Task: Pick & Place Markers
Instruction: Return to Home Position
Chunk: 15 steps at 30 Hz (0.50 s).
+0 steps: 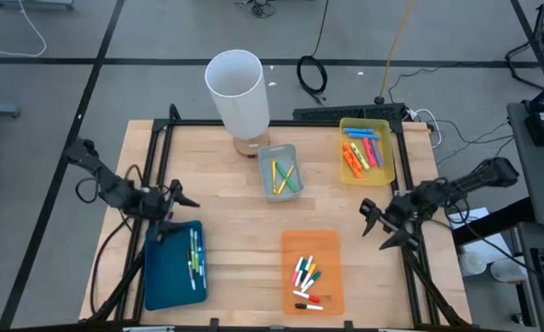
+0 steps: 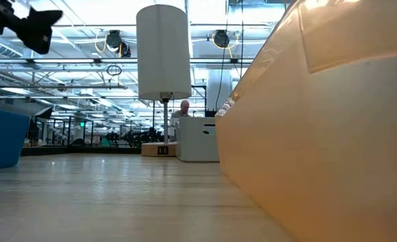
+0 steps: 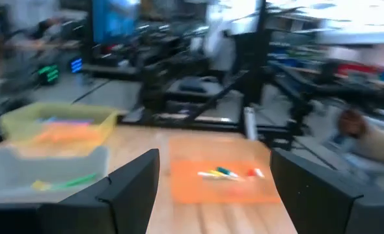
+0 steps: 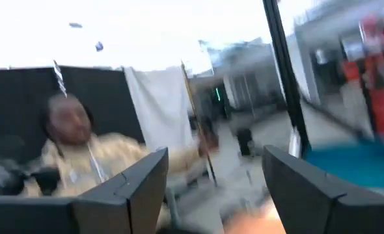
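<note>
Markers lie in four trays. The blue tray (image 1: 166, 267) at the near left holds some (image 1: 195, 256), and the orange tray (image 1: 327, 249) at the near middle holds several (image 1: 306, 277). The grey tray (image 1: 278, 150) holds yellow and green ones (image 1: 286, 175), and the yellow tray (image 1: 350, 166) at the far right holds more (image 1: 364, 149). My left gripper (image 1: 187, 197) hangs open above the table just beyond the blue tray's far edge, its fingers (image 3: 137, 185) wide apart. My right gripper (image 1: 375, 226) hangs open near the right edge, between the yellow and orange trays, with nothing between its fingers (image 4: 146, 185).
A tall white cylinder (image 1: 238, 88) stands at the far middle on a small wooden base. The black frame rails run along the table's left and right edges. Bare wood lies between the trays at the table's centre (image 1: 244, 231). A person (image 4: 81, 156) shows beyond the table.
</note>
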{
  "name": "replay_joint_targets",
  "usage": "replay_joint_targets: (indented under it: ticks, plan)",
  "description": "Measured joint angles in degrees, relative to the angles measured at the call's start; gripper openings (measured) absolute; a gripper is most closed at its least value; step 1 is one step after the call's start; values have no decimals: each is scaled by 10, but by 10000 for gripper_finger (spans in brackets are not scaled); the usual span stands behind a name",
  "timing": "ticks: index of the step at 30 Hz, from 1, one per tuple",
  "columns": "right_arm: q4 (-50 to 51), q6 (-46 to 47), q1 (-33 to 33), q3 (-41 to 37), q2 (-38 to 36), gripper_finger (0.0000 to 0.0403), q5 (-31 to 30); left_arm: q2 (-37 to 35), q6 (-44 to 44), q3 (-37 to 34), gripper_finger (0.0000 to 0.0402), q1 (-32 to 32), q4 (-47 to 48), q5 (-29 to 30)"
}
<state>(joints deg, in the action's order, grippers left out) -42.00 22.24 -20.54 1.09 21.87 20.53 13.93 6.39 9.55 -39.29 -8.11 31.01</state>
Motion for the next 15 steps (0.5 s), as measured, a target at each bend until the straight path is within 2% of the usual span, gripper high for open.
replay_joint_targets:
  ticks: [3,5,8,10,12,15]
  plan:
    - [29,-12,28,0,-23,236,54,-79,-43,-19,296,0,37,-58]
    - [16,-46,41,0,-39,238,95,-133,-44,-20,296,0,91,-56]
    - [34,-71,61,-1,-51,239,113,-136,-21,-11,296,3,165,13]
    - [52,-82,73,-1,-59,239,116,-136,-15,-8,296,3,170,34]
    - [69,-106,86,-1,-70,239,142,-137,-23,-9,296,3,161,40]
    - [102,-147,88,-1,-71,240,148,-137,-43,-10,296,3,140,19]
